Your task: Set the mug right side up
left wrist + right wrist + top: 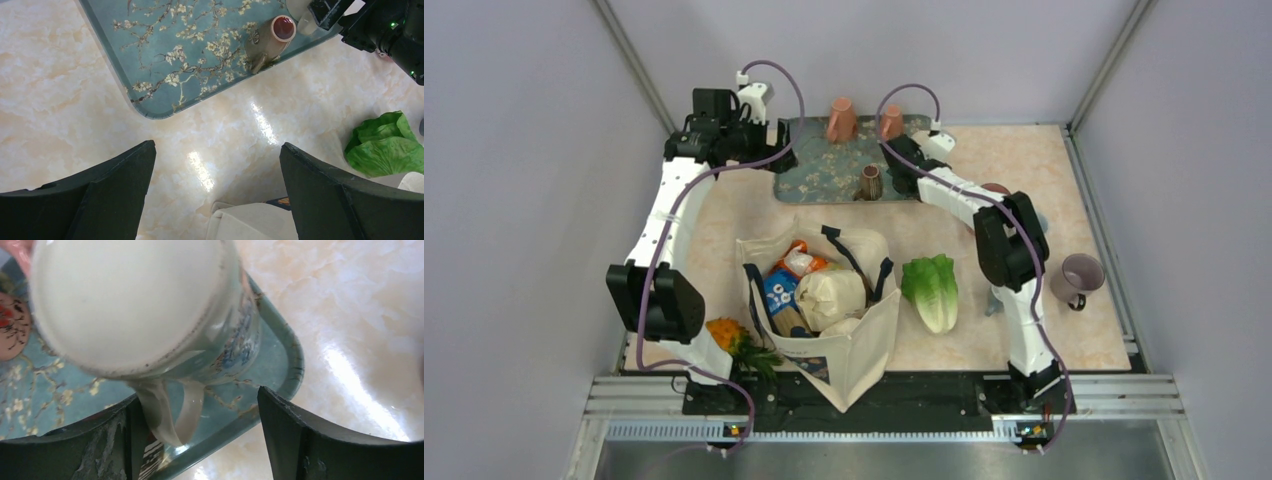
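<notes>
Mug (130, 305): upside down on the tray (295, 360), near its corner rim, with the pale base facing the right wrist camera and a blue pattern on the side.
Handle (175, 415): points toward the right gripper and sits between its two fingers, closer to the one on the left of that view. I cannot tell whether it touches that finger.
Right gripper (196, 400): low over the tray's edge just beside the mug, jaws closing but still well apart, grasping nothing.
Left gripper (217, 144): above the bare table (50, 100), near the tray's rounded corner, jaws released and wide apart, holding nothing.
Tray, other things: two pink mugs (841, 120) at the far edge and a brown cup (272, 37) near the front edge.
Table, near side: a bag (844, 340) of groceries in the middle, with a lettuce (932, 290) just to its right.
Table, right edge: a purple mug (1079, 275), well apart from the tray.
</notes>
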Tool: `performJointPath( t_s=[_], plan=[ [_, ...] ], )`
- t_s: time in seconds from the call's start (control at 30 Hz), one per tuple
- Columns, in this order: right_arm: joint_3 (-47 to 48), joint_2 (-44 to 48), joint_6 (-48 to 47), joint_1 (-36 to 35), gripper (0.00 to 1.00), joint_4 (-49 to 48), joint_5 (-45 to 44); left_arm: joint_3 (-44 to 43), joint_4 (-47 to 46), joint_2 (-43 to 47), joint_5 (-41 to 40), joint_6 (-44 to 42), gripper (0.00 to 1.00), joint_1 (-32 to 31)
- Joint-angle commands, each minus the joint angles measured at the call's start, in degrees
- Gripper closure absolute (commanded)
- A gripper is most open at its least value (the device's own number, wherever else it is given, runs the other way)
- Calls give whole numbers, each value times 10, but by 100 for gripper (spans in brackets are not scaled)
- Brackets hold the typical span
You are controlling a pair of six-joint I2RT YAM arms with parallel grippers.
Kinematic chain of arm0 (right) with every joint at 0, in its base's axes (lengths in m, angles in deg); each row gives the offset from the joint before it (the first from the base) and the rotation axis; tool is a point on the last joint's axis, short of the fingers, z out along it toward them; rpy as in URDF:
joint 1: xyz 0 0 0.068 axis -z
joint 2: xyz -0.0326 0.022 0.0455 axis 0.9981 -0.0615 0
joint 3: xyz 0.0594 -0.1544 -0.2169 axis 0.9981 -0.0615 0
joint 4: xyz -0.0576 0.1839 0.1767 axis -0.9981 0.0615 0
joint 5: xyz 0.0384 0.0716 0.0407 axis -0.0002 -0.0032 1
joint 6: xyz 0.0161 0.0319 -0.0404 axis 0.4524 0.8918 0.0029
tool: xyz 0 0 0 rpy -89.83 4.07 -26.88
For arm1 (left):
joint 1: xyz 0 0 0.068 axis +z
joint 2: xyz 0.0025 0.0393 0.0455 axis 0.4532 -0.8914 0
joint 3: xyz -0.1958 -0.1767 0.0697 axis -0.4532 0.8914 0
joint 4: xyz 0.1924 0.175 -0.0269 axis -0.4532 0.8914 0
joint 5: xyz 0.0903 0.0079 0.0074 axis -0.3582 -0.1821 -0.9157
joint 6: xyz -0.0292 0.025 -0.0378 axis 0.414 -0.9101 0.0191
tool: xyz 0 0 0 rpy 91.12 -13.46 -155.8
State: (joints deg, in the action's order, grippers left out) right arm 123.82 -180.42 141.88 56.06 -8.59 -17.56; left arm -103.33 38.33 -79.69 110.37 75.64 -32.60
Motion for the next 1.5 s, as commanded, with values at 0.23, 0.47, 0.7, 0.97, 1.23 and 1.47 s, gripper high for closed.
performJointPath(
  t_s=[0.23,0.47,0.7,0.97,1.23,1.47],
  plan=[
    [-102,82,-89,22,35,-67,1,6,-28,11,19,10,1,0],
    [-106,70,-174,48,46,-109,78,9,-28,15,20,10,1,0],
    [-103,53,-237,70,60,-150,180,9,-25,17,21,7,1,0],
    [-75,60,-334,71,94,-157,193,7,-24,16,24,10,2,0],
    [-90,109,-350,75,100,-174,231,3,-23,15,27,11,2,0],
    [-158,188,-261,101,100,-249,285,6,-29,11,42,25,3,-1]
  ],
)
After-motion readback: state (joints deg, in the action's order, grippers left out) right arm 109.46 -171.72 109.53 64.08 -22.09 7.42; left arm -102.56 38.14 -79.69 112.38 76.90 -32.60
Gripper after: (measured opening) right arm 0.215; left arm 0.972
